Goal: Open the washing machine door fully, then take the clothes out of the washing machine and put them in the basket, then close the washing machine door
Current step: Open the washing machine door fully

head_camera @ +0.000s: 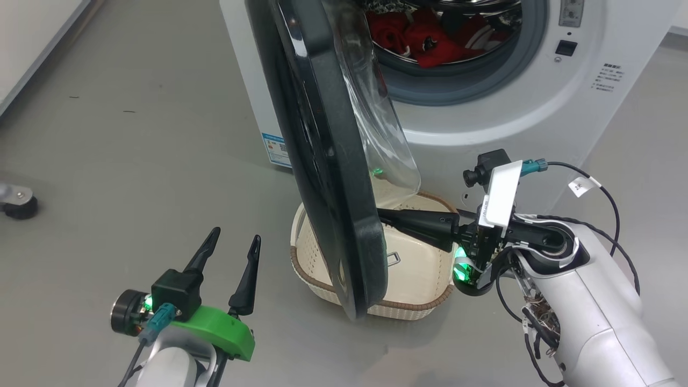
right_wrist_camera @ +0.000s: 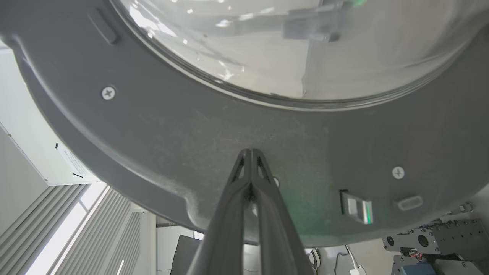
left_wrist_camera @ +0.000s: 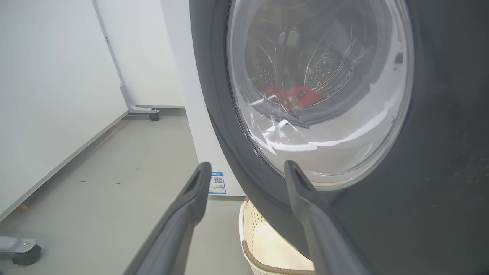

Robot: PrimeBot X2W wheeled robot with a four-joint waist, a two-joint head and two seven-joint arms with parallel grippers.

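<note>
Right jaws: one pair, closed finger against finger; tips meet the inner face of the washing machine door (right_wrist_camera: 160, 145), on its dark rim just below the glass bowl.
Left jaws: one pair, spread wide, on the door's outer side, near its rim but apart from it.
Door: one, standing partly open, edge-on in the head view, between the two pairs of jaws.
Basket (head_camera: 414, 269): one, on the floor (head_camera: 134, 134) under the door's lower edge, just before the washing machine (head_camera: 510, 118).
Washing machine: one, white; one blue label (head_camera: 275, 149) on its front.
Clothes (head_camera: 424, 40): red heap inside the drum; number cannot be told.
</note>
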